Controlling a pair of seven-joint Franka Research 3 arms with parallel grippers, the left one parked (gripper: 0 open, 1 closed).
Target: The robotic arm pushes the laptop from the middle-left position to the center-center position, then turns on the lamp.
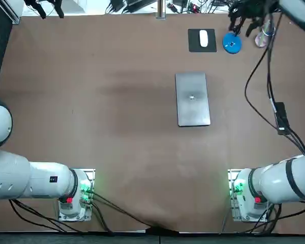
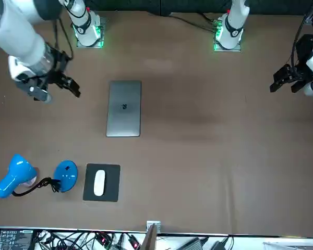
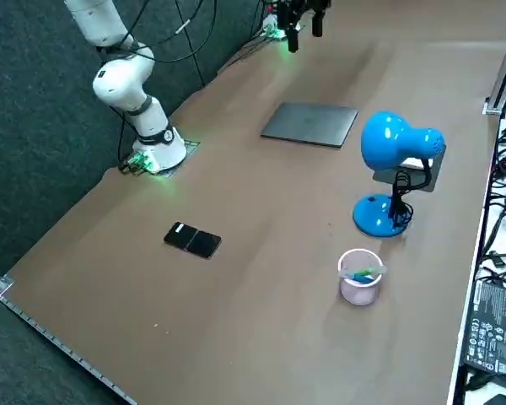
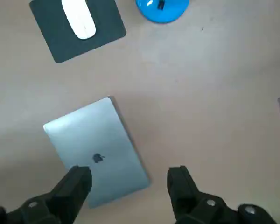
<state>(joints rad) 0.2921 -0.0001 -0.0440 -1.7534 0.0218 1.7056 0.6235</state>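
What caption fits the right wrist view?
Open right tool raised off the table; closed laptop, mouse pad and blue lamp base below.

Your right arm (image 1: 277, 179) wore glossy white, rounded shells, with a black band ringing one link. Its base (image 1: 242, 195) sat on a silver plate, lit green, with a red spot beside it. Thin black cables (image 1: 269, 76) trailed along it. The right gripper (image 4: 129, 172), raised over the table by the laptop (image 4: 95, 149), had two blocky black fingers (image 4: 77, 182) set well apart.
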